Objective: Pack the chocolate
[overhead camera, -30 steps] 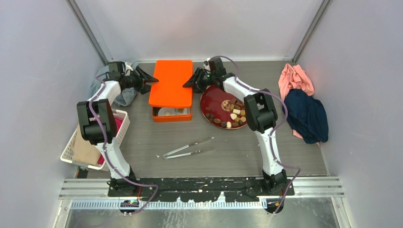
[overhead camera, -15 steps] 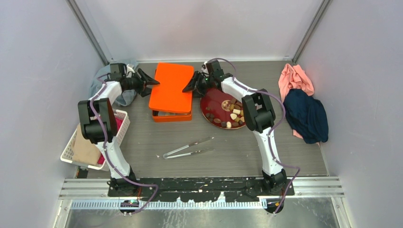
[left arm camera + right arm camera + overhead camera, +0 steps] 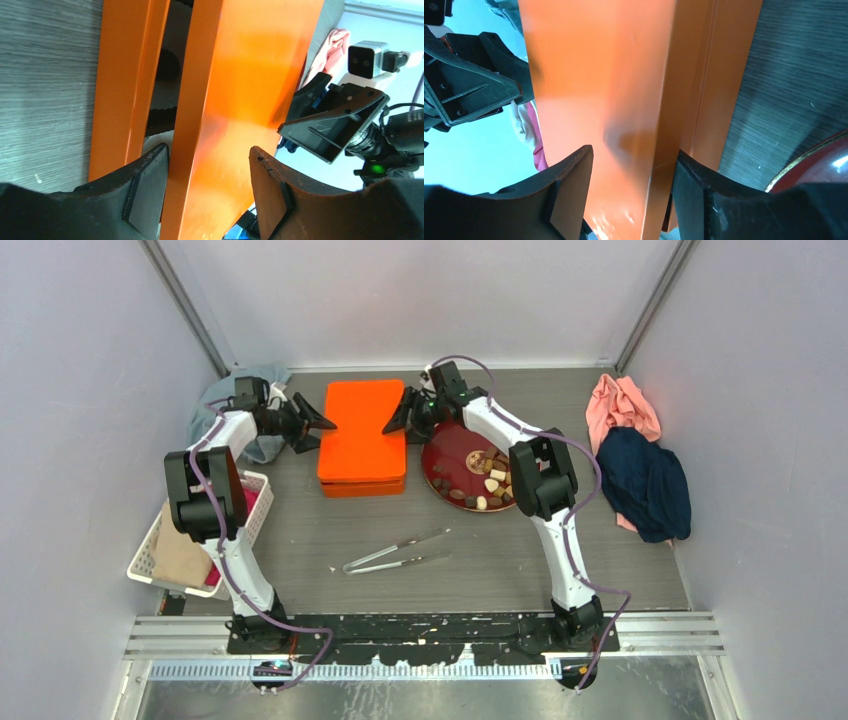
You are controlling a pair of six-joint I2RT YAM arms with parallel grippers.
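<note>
The chocolate [image 3: 490, 485] lies as several brown, tan and cream pieces on a dark red plate [image 3: 455, 452]. An orange lid [image 3: 362, 430] sits over the orange box [image 3: 362, 487] and hides its inside. My left gripper [image 3: 315, 425] is at the lid's left edge and my right gripper [image 3: 397, 420] at its right edge. In the left wrist view the open gripper [image 3: 207, 190] straddles the lid's rim [image 3: 182, 150], with a gap between lid and box [image 3: 120, 90]. In the right wrist view the open gripper [image 3: 631, 190] straddles the lid [image 3: 594, 90] above the box [image 3: 719, 75].
Metal tongs [image 3: 395, 552] lie in front of the box. A white basket [image 3: 165, 540] stands at the near left. A grey-blue cloth [image 3: 225, 405] is at the far left. Pink [image 3: 620, 405] and navy [image 3: 648, 485] cloths lie at the right.
Both grippers have brought the orange lid down and toward the near side. It now covers the box, whose open front end showed before.
</note>
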